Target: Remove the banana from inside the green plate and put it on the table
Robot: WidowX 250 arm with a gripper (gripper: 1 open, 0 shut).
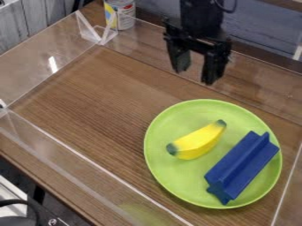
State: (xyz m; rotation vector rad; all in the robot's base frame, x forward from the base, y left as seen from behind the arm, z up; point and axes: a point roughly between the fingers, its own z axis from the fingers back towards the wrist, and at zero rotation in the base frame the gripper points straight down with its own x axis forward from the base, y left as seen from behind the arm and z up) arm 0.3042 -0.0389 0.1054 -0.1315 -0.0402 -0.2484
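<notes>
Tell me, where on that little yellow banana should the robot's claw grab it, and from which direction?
Probably the banana's thick middle, coming straight down from above. It lies flat in the green plate, so only its top and long sides are free. The jaws of the gripper should close across its narrow width. The blue block sits apart on the right, leaving room.

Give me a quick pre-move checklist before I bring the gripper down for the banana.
1. Gripper open, holding nothing: ok.
2. Banana lying in the green plate, top unobstructed: ok.
3. Gripper lined up over the banana: not ok, it hangs beyond the plate's far rim.
4. Blue block apart from the banana: ok, a narrow gap shows.
5. Bare table left of the plate for set-down: ok.
</notes>
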